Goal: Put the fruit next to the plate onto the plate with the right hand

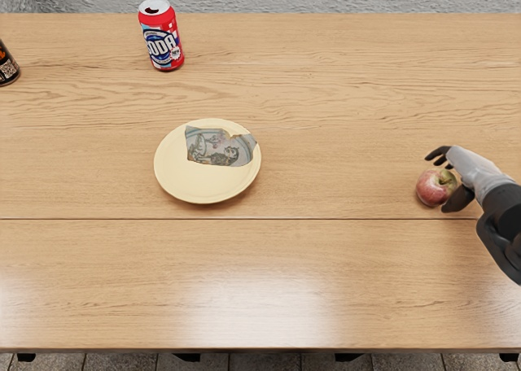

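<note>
Apple (435,187) grasp, right hand (470,174)

Apple sits on table (326,257) well right of plate (207,161). Hand just beyond it, fingers (440,154) spread, cupping but not clamped. Judged light, rigid, smooth, round: may roll; wrap the widest girth, thumb opposing fingers.

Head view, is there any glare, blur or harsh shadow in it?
In the head view, a pale glare spreads over the light wooden table near its front edge; the cream round plate and red soda can cast only soft, short shadows; nothing looks blurred.
</note>
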Robot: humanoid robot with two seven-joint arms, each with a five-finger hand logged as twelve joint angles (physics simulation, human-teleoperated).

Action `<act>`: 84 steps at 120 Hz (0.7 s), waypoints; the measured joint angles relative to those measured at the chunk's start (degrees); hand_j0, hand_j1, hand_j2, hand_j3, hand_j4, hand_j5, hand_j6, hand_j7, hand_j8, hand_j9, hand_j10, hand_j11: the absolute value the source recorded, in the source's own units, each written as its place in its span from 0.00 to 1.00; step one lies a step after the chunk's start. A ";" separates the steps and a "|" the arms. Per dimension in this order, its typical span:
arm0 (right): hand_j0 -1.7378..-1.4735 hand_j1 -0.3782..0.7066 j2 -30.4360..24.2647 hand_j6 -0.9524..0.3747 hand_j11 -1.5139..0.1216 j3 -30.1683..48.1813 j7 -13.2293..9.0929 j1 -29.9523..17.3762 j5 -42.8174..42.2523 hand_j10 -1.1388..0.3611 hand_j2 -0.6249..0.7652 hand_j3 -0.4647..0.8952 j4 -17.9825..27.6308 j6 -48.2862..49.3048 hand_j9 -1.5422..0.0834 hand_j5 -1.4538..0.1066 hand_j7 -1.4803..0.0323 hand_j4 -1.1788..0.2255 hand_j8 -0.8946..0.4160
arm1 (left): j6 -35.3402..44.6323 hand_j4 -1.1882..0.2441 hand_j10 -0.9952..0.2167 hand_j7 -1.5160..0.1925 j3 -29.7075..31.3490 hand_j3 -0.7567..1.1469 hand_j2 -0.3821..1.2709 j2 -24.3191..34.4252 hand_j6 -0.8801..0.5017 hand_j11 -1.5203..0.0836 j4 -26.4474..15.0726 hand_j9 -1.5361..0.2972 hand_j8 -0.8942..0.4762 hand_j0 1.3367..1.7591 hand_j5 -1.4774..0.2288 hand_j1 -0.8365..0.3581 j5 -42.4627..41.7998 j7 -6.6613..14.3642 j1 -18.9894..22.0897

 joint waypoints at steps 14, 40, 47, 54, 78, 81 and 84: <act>0.30 0.43 0.06 0.44 0.64 0.00 0.00 -0.25 -0.11 0.51 0.40 0.34 -0.11 -0.19 0.66 0.63 0.67 0.58 0.40 | -0.01 0.82 0.81 0.88 0.00 0.40 0.23 0.00 0.63 0.94 0.00 0.83 0.65 0.76 0.86 0.98 0.00 0.00 -0.02; 0.30 0.46 1.88 0.42 0.61 -0.05 -0.02 -0.69 -0.51 0.50 0.39 0.34 -1.35 -0.33 0.64 0.60 0.64 0.56 0.38 | 0.00 0.82 0.81 0.88 -0.01 0.40 0.23 0.00 0.63 0.94 0.00 0.83 0.65 0.76 0.86 0.98 0.00 0.00 -0.01; 0.30 0.46 2.27 0.42 0.61 -0.05 -0.01 -0.87 -0.62 0.49 0.39 0.34 -1.66 -0.36 0.63 0.60 0.64 0.56 0.38 | -0.01 0.82 0.81 0.88 0.00 0.40 0.23 0.00 0.63 0.94 0.00 0.83 0.65 0.76 0.86 0.98 0.00 0.00 0.00; 0.30 0.48 2.46 0.40 0.60 -0.04 -0.01 -1.00 -0.69 0.48 0.39 0.34 -1.85 -0.38 0.62 0.59 0.63 0.55 0.37 | 0.00 0.82 0.81 0.88 0.00 0.40 0.23 0.00 0.63 0.94 0.00 0.83 0.65 0.76 0.86 0.98 0.00 0.00 0.00; 0.32 0.51 2.70 0.43 0.53 -0.03 -0.08 -1.20 -0.97 0.43 0.39 0.34 -2.05 -0.23 0.55 0.52 0.56 0.49 0.38 | -0.01 0.82 0.81 0.88 -0.01 0.40 0.23 0.00 0.63 0.94 0.00 0.83 0.65 0.76 0.86 0.98 0.00 0.00 -0.03; 0.33 0.51 2.70 0.44 0.52 -0.02 -0.09 -1.21 -0.97 0.42 0.41 0.34 -2.05 -0.21 0.54 0.50 0.55 0.48 0.39 | -0.01 0.82 0.81 0.88 -0.01 0.40 0.23 0.00 0.63 0.94 0.00 0.83 0.65 0.76 0.86 0.98 0.00 0.00 -0.04; 0.33 0.52 2.71 0.44 0.51 -0.02 -0.08 -1.22 -0.94 0.42 0.43 0.34 -2.05 -0.23 0.53 0.49 0.54 0.47 0.39 | -0.03 0.82 0.81 0.88 -0.01 0.40 0.23 0.00 0.63 0.94 0.00 0.83 0.65 0.76 0.86 0.98 0.00 0.00 -0.01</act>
